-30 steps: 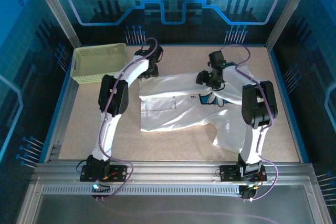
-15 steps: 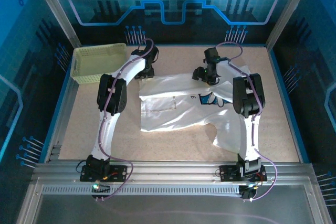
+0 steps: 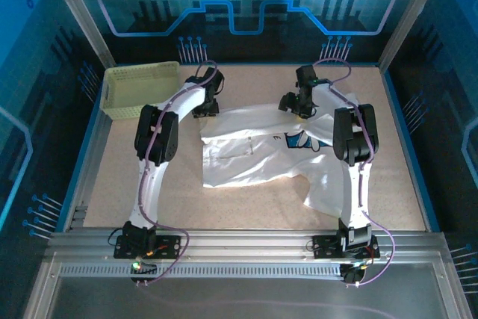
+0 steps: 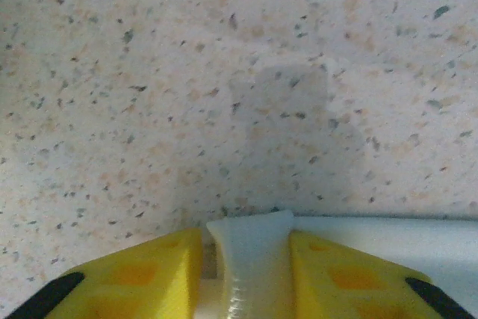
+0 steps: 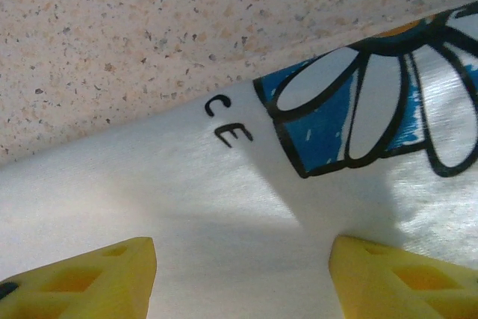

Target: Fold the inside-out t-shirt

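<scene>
I am closing my left pincer on the shirt's far edge to clamp it ready for lifting; my right pincer is hanging apart.

White t-shirt with blue-and-black print, speckled beige table, pale yellow-green basket

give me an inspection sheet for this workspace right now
surface: speckled table
job's things: white t-shirt spread mid-table, blue graphic showing
clutter: pale lattice basket at the far left corner, apart from the shirt
grippers: left gripper jaws closing on a fold at the shirt's far left edge; right gripper jaws open over the graphic
cables: purple cables run along both arms
surroundings: blue-lit panels, aluminium rails at the near edge
</scene>
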